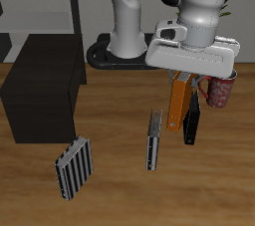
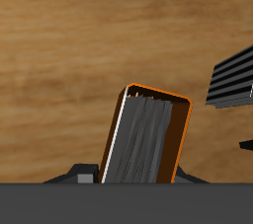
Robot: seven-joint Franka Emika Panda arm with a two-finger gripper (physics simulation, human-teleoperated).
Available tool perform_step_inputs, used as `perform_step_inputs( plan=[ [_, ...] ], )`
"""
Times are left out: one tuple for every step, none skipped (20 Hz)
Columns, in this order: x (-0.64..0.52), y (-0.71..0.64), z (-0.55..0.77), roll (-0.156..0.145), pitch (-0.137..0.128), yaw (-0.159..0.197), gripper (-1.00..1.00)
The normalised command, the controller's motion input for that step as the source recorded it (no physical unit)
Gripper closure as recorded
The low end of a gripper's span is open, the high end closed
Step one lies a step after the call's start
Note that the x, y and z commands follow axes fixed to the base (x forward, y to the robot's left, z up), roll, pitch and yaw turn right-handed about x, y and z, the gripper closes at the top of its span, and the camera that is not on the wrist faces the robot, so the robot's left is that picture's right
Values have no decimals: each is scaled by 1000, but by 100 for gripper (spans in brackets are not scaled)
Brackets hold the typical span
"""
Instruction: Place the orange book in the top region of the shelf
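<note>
The orange book [image 1: 177, 103] hangs upright under my gripper [image 1: 180, 77], which is shut on its upper end. It looks lifted off the wooden table, close beside a black book [image 1: 191, 122] that stands behind it. In the wrist view the orange book [image 2: 148, 135] shows its orange cover rim and grey page block, with the table far below. The shelf [image 1: 40, 97] is a low matte black box standing well away across the table from the gripper. Its top surface is bare.
Two grey-and-white striped books stand on the table, one [image 1: 154, 138] just in front of the gripper, the other [image 1: 73, 166] near the front edge before the shelf. A red mug [image 1: 219, 90] sits beside the gripper. A tall pale grey rack [image 1: 45, 6] stands behind the shelf.
</note>
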Motion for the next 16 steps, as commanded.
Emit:
perform_step_inputs(
  plan=[
    [-370, -245, 309, 12, -74, 22, 100],
    [-399, -282, 389, 26, -77, 41, 100],
    [-515, -324, 322, 50, -50, 10, 100],
    [-334, -260, 206, 26, -70, 44, 100],
    [123, 27, 1, 0, 0, 0, 100],
    [-1295, -890, 483, 57, -112, 97, 100],
    [-421, -313, 155, 21, -69, 91, 100],
    [-316, -408, 105, 6, -32, -32, 100],
    [-279, -223, 49, 23, -22, 47, 100],
    [109, 17, 16, 0, 0, 0, 100],
    [-777, -729, 116, 31, -65, 56, 100],
    [-376, -332, 65, 2, -79, 126, 100],
    [-347, -436, 11, -6, 3, -52, 100],
    [-206, -242, 12, 1, -25, 26, 100],
    [-308, -328, -34, -6, -13, 79, 100],
    [-624, -577, -21, -73, -37, 42, 100]
  ],
)
